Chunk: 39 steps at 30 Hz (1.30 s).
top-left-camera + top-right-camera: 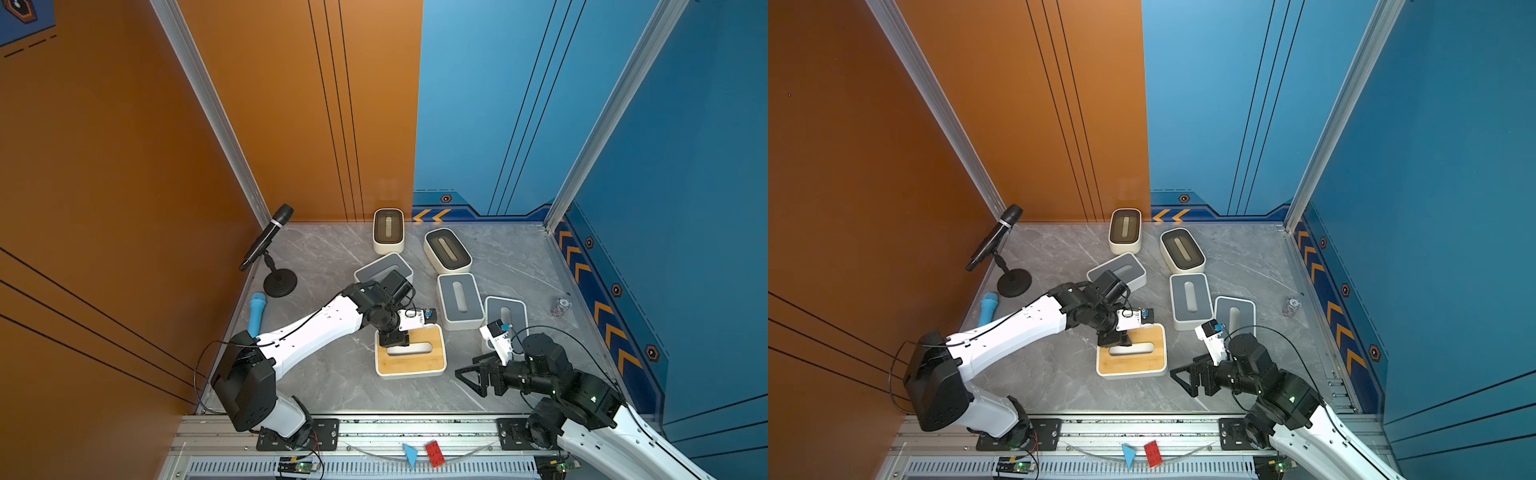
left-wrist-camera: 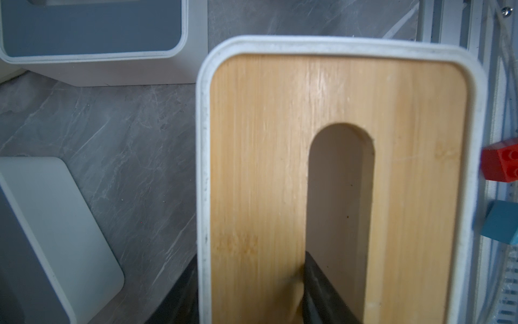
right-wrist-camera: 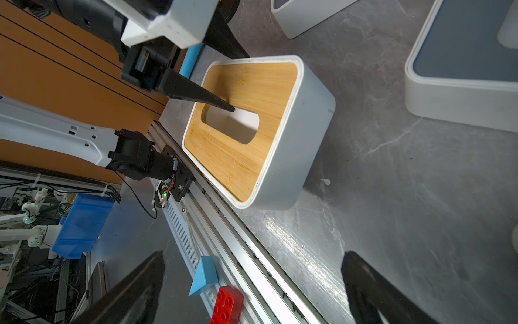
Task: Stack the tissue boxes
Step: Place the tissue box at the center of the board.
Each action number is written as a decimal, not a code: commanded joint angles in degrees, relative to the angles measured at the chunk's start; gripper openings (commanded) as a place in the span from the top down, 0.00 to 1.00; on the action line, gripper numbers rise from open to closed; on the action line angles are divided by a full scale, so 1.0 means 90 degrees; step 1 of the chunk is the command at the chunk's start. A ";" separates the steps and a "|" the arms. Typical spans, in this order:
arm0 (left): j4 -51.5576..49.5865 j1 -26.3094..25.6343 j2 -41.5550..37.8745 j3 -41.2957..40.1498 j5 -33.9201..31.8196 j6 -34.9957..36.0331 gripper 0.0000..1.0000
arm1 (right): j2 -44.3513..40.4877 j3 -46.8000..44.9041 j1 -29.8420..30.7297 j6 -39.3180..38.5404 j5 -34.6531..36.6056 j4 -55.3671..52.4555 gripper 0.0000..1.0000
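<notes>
The wood-lidded tissue box (image 1: 415,363) (image 1: 1133,363) (image 2: 260,154) (image 3: 252,92) is held a little above the table's front middle. My left gripper (image 1: 392,338) (image 1: 1113,340) (image 2: 249,303) is shut on its long side, one finger down in the lid slot and one outside the wall. Three grey-lidded boxes lie behind: one (image 1: 374,268) partly under my left arm, one (image 1: 459,299) in the middle, one (image 1: 509,311) partly behind my right wrist. Two dark-brown-lidded boxes (image 1: 388,230) (image 1: 446,249) sit at the back. My right gripper (image 1: 473,376) (image 1: 1187,380) (image 3: 252,280) is open and empty, right of the wood-lidded box.
A black microphone on a stand (image 1: 270,241) and a blue microphone (image 1: 256,313) are at the left edge. A small can-like thing (image 1: 561,307) sits at the right. A red brick (image 1: 434,453) and a blue wedge (image 1: 410,455) lie on the front rail.
</notes>
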 commanded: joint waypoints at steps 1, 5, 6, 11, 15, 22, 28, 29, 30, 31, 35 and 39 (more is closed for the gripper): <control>0.0120 -0.0087 0.0010 0.0013 0.0038 -0.0150 0.58 | -0.0038 0.0008 0.0047 -0.0054 0.0080 -0.0077 0.00; 0.0198 -0.0126 0.0032 -0.0065 0.0045 -0.0219 0.58 | -0.0041 0.0008 0.0060 -0.0056 0.0094 -0.0075 0.00; 0.0209 -0.0131 0.0035 -0.0083 0.0035 -0.0227 0.57 | -0.0038 0.0008 0.0061 -0.0049 0.0116 -0.0073 0.00; 0.0365 -0.0165 0.0028 -0.0233 0.0035 -0.0301 0.57 | -0.0049 -0.0027 0.0070 -0.0049 0.0129 -0.0055 0.00; 0.0463 -0.0186 0.0043 -0.0313 0.0078 -0.0343 0.57 | -0.0054 -0.0013 0.0072 -0.0052 0.0119 -0.0041 0.00; 0.0577 -0.0187 0.0139 -0.0406 0.0194 -0.0349 0.56 | -0.0082 -0.0028 0.0080 -0.0041 0.0129 -0.0046 0.00; 0.0639 -0.0187 0.0277 -0.0435 0.0240 -0.0334 0.56 | -0.0077 -0.0060 0.0080 -0.0068 0.0090 0.0003 0.00; 0.0639 -0.0186 0.0287 -0.0436 0.0249 -0.0333 0.56 | -0.0101 -0.0054 0.0080 -0.0071 0.0071 0.0012 0.00; 0.0639 -0.0187 0.0284 -0.0432 0.0253 -0.0337 0.56 | -0.0129 -0.0065 0.0080 -0.0068 0.0070 0.0013 0.00; 0.0639 -0.0182 0.0296 -0.0439 0.0256 -0.0330 0.56 | -0.0156 -0.0084 0.0081 -0.0061 0.0069 0.0022 0.00; 0.0677 -0.0187 0.0319 -0.0464 0.0237 -0.0336 0.56 | -0.0177 -0.0079 0.0082 -0.0058 0.0061 0.0024 0.00; 0.0755 -0.0195 0.0358 -0.0535 0.0197 -0.0308 0.56 | -0.0180 -0.0102 0.0081 -0.0049 0.0060 0.0033 0.00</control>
